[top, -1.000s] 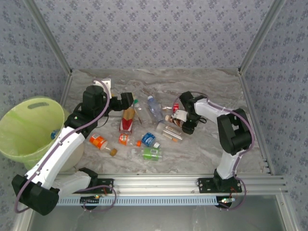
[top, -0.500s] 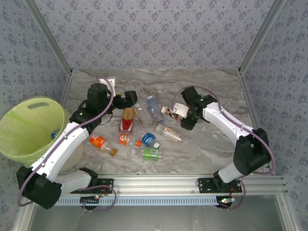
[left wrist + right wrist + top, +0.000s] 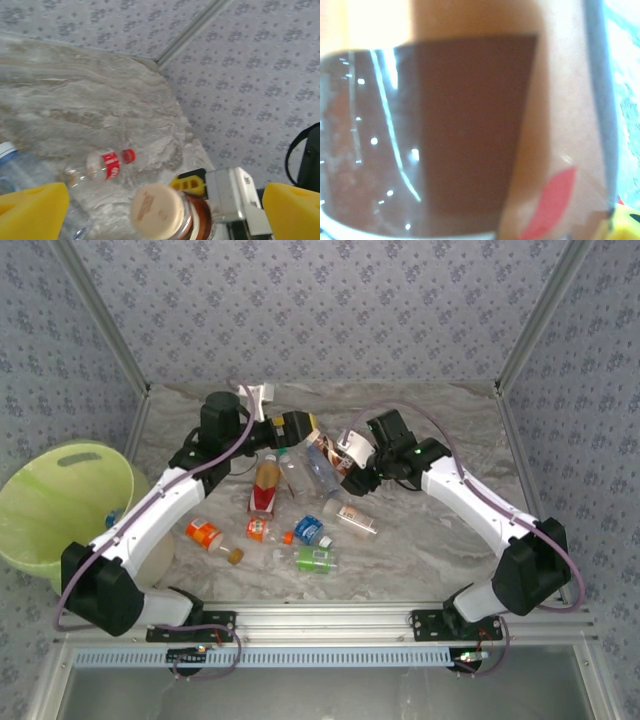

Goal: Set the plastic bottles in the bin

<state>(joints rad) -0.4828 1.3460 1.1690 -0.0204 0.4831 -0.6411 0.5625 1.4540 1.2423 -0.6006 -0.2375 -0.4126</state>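
Handover setup, by the look of it. The right gripper [image 3: 343,458] is part-closed on a brown-label bottle [image 3: 322,448], held up off the worktop [image 3: 430,540] toward the back middle. The bottle's long axis points cap-first at the left gripper [image 3: 300,428], just beside it. In the left wrist view the cap [image 3: 156,210] sits end-on between the yellow fingers [image 3: 32,212], which are spread wide and hold nothing. The bin [image 3: 40,530] is at far left, well apart from the right arm, so the left arm is the nearer carrier. The other bottles [image 3: 300,530] lie loose on the worktop between the arms.
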